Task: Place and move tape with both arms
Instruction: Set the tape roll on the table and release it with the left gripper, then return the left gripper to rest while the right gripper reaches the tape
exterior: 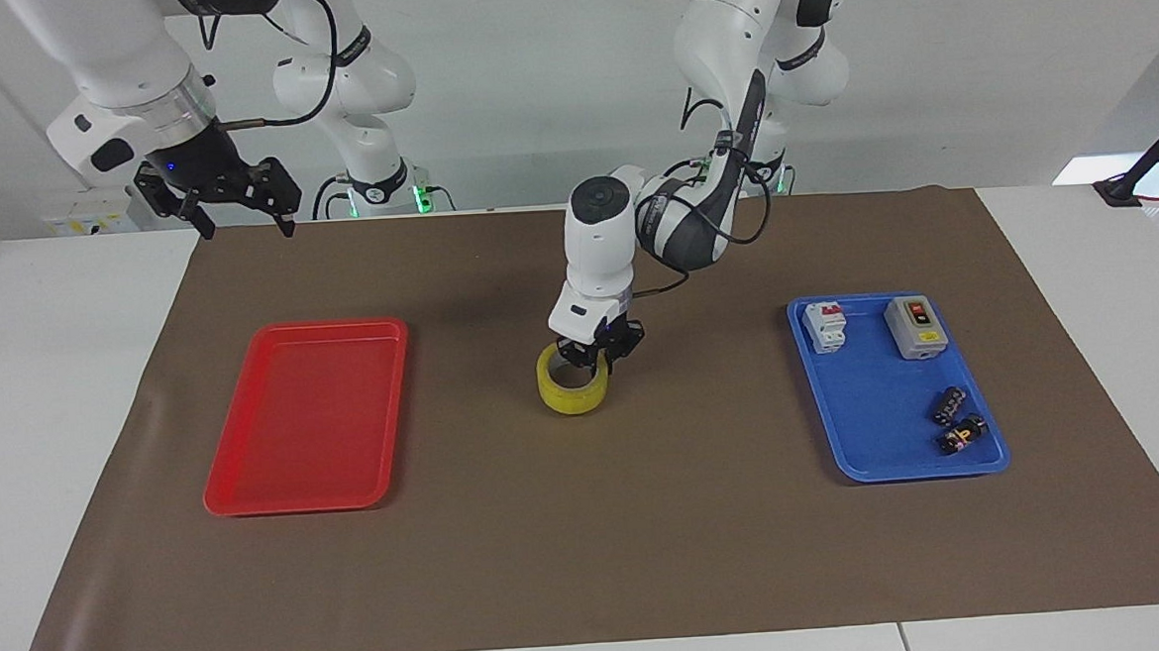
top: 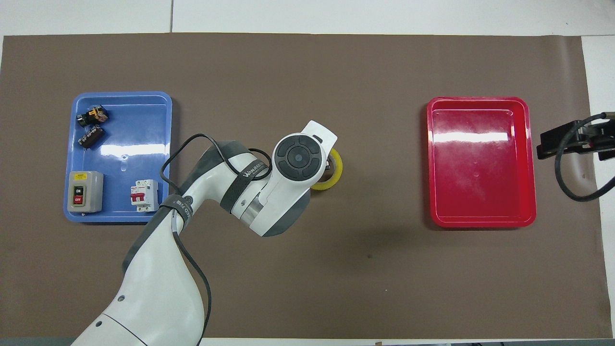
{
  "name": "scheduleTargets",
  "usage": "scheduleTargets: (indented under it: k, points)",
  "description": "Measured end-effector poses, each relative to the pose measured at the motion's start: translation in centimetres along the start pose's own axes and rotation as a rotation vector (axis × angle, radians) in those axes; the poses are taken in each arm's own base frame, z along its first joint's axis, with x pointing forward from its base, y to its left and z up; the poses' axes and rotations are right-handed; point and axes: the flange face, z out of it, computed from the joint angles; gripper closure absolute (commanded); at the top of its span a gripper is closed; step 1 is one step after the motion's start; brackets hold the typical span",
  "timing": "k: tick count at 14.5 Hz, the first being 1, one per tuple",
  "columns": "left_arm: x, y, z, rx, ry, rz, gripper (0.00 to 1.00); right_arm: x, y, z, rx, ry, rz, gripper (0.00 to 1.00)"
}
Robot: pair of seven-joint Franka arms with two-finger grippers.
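left claw [exterior: 598, 355]: clamped on the tape's wall
tape [exterior: 573, 389]: mid-mat, between the red tray [exterior: 308, 415] and blue tray [exterior: 896, 393]
right claw [exterior: 236, 207]: fingers spread, waiting above the tabletop's edge

Yellow, translucent tape [exterior: 573, 387], paler ring at inner core. Red tray [exterior: 309, 416], plain, glossy, white glare across floor. Blue tray [exterior: 873, 444], glossy. In blue tray: white breaker [exterior: 826, 326] with red switch; grey box [exterior: 915, 327] with yellow label, black and red buttons; two small black parts [exterior: 955, 421], one flecked yellow and red. Brown mat [exterior: 591, 553], uniform, no pattern. White counter [exterior: 54, 333] at edges. White arms, dark grey joint caps, silver wrist ring, black cables. Black left tool [exterior: 596, 352]; black right tool [exterior: 236, 207], tiny blue light above. Green lights at arm bases.
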Motion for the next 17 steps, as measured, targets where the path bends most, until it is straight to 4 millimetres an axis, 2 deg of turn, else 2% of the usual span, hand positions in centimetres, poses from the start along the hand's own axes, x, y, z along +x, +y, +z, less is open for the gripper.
scheduleTargets:
  k: [2,3,6,7,8,10,12,14,17]
  points:
    - [0.0,0.0,0.2,0.003,-0.002,0.002,1.00,0.0,0.0,0.0,0.000,0.000,0.000,0.00]
    - [-0.2,0.0,0.4,0.005,-0.003,0.004,0.96,0.0,0.0,0.0,0.000,0.000,0.000,0.00]
    - [-0.3,0.1,0.5,0.007,-0.005,0.007,0.47,0.0,0.0,0.0,0.000,0.000,0.000,0.00]
    - [-0.3,0.1,0.4,0.005,-0.003,0.007,0.19,0.0,0.0,0.0,0.000,0.000,0.000,0.00]
    - [-0.1,0.1,0.1,0.002,0.001,0.004,0.00,0.0,0.0,0.0,0.000,0.000,0.000,0.00]
    - [0.6,-0.5,-1.1,-0.008,0.017,-0.009,0.00,0.0,0.0,0.0,0.000,0.000,0.000,0.00]
    - [2.4,-2.5,-3.7,-0.027,0.044,-0.047,0.00,0.0,0.0,0.0,0.000,0.000,0.000,0.00]
    - [4.9,-6.6,-7.0,-0.036,0.068,-0.081,0.00,0.0,0.0,0.0,0.000,0.000,0.000,0.00]
    - [8.2,-14.5,-10.9,0.002,0.053,-0.103,0.00,0.2,-0.2,0.3,0.002,0.005,-0.003,0.00]
